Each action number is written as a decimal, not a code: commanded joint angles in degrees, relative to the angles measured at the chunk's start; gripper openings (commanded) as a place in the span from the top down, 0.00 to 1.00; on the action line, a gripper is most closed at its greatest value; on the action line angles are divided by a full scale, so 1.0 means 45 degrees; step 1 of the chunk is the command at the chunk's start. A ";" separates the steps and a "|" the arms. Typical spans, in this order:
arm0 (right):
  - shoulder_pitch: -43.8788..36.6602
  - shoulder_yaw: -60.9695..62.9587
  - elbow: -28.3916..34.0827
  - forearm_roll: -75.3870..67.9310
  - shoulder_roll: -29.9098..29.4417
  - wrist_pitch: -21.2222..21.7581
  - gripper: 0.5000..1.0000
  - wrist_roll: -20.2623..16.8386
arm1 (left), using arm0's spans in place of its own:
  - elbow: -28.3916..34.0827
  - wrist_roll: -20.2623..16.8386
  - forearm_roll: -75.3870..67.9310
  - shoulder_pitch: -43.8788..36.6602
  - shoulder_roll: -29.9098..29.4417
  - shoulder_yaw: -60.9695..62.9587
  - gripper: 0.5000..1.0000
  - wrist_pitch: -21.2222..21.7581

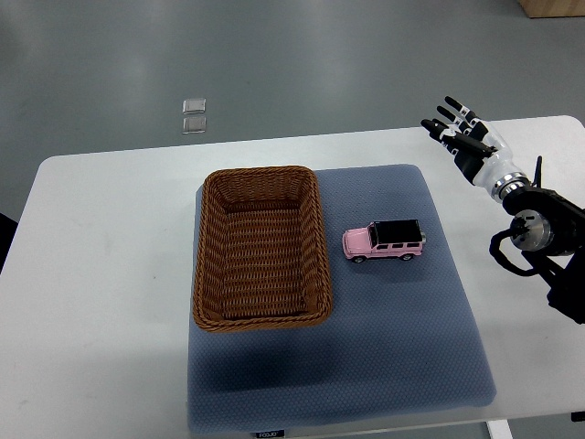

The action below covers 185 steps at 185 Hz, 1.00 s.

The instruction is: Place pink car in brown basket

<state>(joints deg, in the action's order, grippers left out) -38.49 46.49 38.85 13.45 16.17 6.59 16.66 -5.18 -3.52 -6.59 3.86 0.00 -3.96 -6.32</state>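
Reach not yet begun: car waits beside basket

Pink car (pixel 385 241) sits on its wheels on the blue mat (pixel 402 366), just beside the brown basket (pixel 208 274) at its 3 o'clock, untouched. Right hand (pixel 460 133) hovers well apart at the car's 2 o'clock, over the white surface (pixel 101 274), fingers spread, holding nothing. Judged as the approach step: next the hand must travel toward 8 o'clock, descend and close across the car's body

Pink car (pixel 385 241) with black roof, upright on wheels, just right of empty brown basket (pixel 260 318).
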 commanded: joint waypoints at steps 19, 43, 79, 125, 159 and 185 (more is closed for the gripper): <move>0.0000 -0.0019 0.0000 0.0000 0.0000 0.0039 0.17 -0.0011 | 0.0000 0.0001 -0.0019 0.0001 0.0000 0.0000 0.00 -0.0002; 0.0000 -0.0039 0.0000 0.0000 0.0039 0.0058 0.17 -0.0011 | 0.0000 0.0001 -0.0019 0.0001 0.0000 0.0000 0.00 -0.0002; 0.0000 -0.0156 0.0000 0.0039 0.0059 0.0117 0.17 -0.0011 | 0.0000 0.0001 -0.0019 0.0001 0.0000 -0.0019 0.00 -0.0002; 0.0000 -0.0273 0.0020 0.0156 0.0098 0.0156 0.17 -0.0031 | 0.0000 0.0001 0.0000 0.0001 0.0000 -0.0039 0.00 -0.0002; -0.0039 -0.0293 0.0039 0.0195 0.0176 0.0253 0.17 -0.0050 | 0.0000 0.0001 0.0000 0.0001 0.0000 -0.0058 0.00 -0.0002; -0.0039 -0.0312 0.0039 0.0195 0.0215 0.0664 0.17 -0.0050 | 0.0019 0.0001 0.0000 0.0001 0.0000 -0.0058 0.00 -0.0002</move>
<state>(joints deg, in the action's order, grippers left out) -38.64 45.16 39.02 14.31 17.00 8.26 16.44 -5.17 -3.50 -6.58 3.87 0.00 -4.26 -6.34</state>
